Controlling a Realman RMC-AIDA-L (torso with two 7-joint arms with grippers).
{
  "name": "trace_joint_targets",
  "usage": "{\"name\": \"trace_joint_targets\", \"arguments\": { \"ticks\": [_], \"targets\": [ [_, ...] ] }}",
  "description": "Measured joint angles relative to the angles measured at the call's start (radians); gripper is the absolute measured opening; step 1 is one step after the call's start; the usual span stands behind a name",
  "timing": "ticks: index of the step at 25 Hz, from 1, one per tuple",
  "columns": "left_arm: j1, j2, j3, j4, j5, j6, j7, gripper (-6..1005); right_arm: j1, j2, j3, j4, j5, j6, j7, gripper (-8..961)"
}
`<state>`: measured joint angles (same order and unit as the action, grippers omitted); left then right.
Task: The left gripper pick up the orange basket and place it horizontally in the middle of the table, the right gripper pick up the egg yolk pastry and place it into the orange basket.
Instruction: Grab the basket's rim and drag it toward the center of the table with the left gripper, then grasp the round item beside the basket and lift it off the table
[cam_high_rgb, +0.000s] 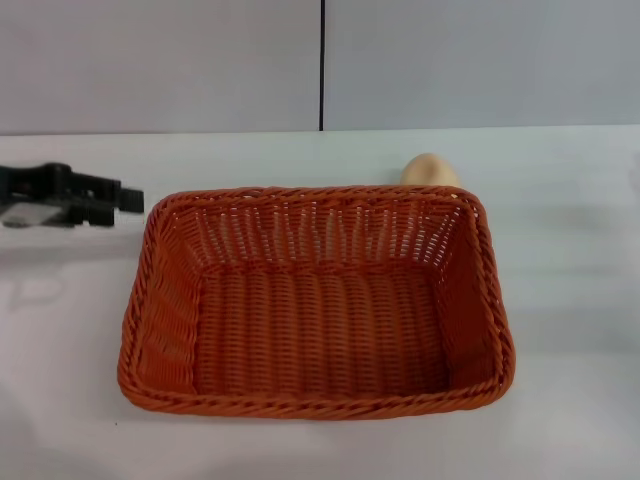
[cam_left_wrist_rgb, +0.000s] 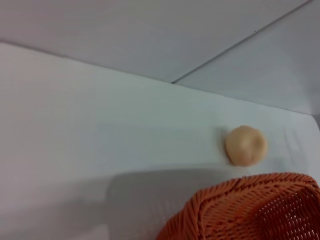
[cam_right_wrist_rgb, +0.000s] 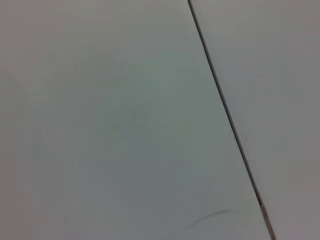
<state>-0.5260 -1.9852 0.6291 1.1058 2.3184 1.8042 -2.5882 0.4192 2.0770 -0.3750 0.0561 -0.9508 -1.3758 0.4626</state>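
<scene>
At centre of the head view, the orange basket (cam_high_rgb: 316, 300) sits flat on the white table (cam_high_rgb: 570, 300), long side running 9 to 3 o'clock, open side up and holding nothing. Just beyond its far rim, toward 1 o'clock, the egg yolk pastry (cam_high_rgb: 430, 170) rests on the tabletop, its lower part hidden behind the braided rim. The left gripper (cam_high_rgb: 128, 199) hangs at 9 o'clock, just beside the basket's far left corner but apart from it; whether its fingers are spread or pressed together cannot be told. The right gripper does not appear. Left wrist view: one corner of the orange basket (cam_left_wrist_rgb: 250, 210) fills the lower edge of the picture, and the egg yolk pastry (cam_left_wrist_rgb: 245, 145) lies on the table (cam_left_wrist_rgb: 75, 130) close beside that corner, not touching it. Right wrist view: only a plain grey wall panel (cam_right_wrist_rgb: 100, 120) crossed by a dark seam (cam_right_wrist_rgb: 225, 115).
</scene>
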Motion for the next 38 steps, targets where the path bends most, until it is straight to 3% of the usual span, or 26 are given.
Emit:
{"name": "trace_joint_targets", "arguments": {
  "ticks": [4, 5, 6, 7, 8, 11, 12, 13, 16, 17, 18, 22, 25, 27, 30, 32, 33, 36, 37, 38],
  "targets": [
    [0.002, 0.015, -0.075, -0.03, -0.136, 0.005, 0.124, 579, -0.014, -0.003, -0.003, -0.078, -0.121, -0.005, 0.113, 704],
    [0.005, 0.017, -0.116, -0.062, -0.219, 0.006, 0.234, 579, -0.027, -0.005, -0.004, -0.157, -0.222, -0.01, 0.236, 704],
    [0.005, 0.017, -0.116, -0.062, -0.219, 0.006, 0.234, 579, -0.027, -0.005, -0.004, -0.157, -0.222, -0.01, 0.236, 704],
    [0.009, 0.013, -0.158, -0.095, -0.301, 0.001, 0.362, 580, -0.038, -0.008, -0.004, -0.27, -0.332, -0.015, 0.399, 704],
    [0.009, 0.013, -0.158, -0.095, -0.301, 0.001, 0.362, 580, -0.038, -0.008, -0.004, -0.27, -0.332, -0.015, 0.399, 704],
    [0.02, -0.019, -0.208, -0.145, -0.425, -0.008, 0.583, 580, -0.045, -0.019, -0.004, -0.439, -0.496, -0.045, 0.633, 705],
    [0.029, -0.04, -0.218, -0.18, -0.488, -0.019, 0.707, 580, -0.04, -0.036, -0.004, -0.546, -0.596, -0.085, 0.785, 705],
    [0.029, -0.04, -0.218, -0.18, -0.488, -0.019, 0.707, 580, -0.04, -0.036, -0.004, -0.546, -0.596, -0.085, 0.785, 705],
    [0.038, -0.066, -0.218, -0.235, -0.572, -0.042, 0.873, 579, -0.01, -0.082, -0.004, -0.66, -0.714, -0.168, 0.981, 705],
    [0.041, -0.072, -0.215, -0.303, -0.623, -0.051, 0.98, 578, 0.022, -0.119, -0.004, -0.702, -0.78, -0.214, 1.103, 705],
    [0.041, -0.072, -0.215, -0.303, -0.623, -0.051, 0.98, 578, 0.022, -0.119, -0.004, -0.702, -0.78, -0.214, 1.103, 705],
    [0.042, -0.073, -0.21, -0.446, -0.719, -0.043, 1.195, 577, 0.145, -0.215, -0.004, -0.798, -0.99, -0.271, 1.427, 704],
    [0.043, -0.076, -0.21, -0.497, -0.741, -0.039, 1.265, 576, 0.197, -0.229, -0.003, -0.841, -1.093, -0.276, 1.516, 705],
    [0.042, -0.077, -0.209, -0.533, -0.752, -0.035, 1.307, 575, 0.287, -0.247, -0.005, -0.845, -1.252, -0.26, 1.588, 705],
    [0.042, -0.079, -0.208, -0.567, -0.765, -0.018, 1.357, 575, 0.339, -0.25, -0.026, -0.817, -1.332, -0.214, 1.602, 704],
    [0.042, -0.08, -0.208, -0.596, -0.772, -0.004, 1.383, 575, 0.392, -0.233, -0.126, -0.768, -1.403, -0.101, 1.619, 704],
    [0.042, -0.079, -0.208, -0.6, -0.773, -0.002, 1.387, 575, 0.392, -0.233, -0.126, -0.768, -1.403, -0.101, 1.619, 704],
    [0.042, -0.079, -0.208, -0.611, -0.773, 0.002, 1.394, 575, 0.412, -0.192, -0.244, -0.744, -1.418, 0.022, 1.629, 704],
    [0.042, -0.079, -0.208, -0.611, -0.773, 0.002, 1.394, 575, 0.415, -0.152, -0.306, -0.747, -1.42, 0.102, 1.629, 704],
    [0.042, -0.079, -0.208, -0.611, -0.773, 0.002, 1.394, 575, 0.415, -0.152, -0.306, -0.747, -1.42, 0.102, 1.629, 704]
  ]
}}
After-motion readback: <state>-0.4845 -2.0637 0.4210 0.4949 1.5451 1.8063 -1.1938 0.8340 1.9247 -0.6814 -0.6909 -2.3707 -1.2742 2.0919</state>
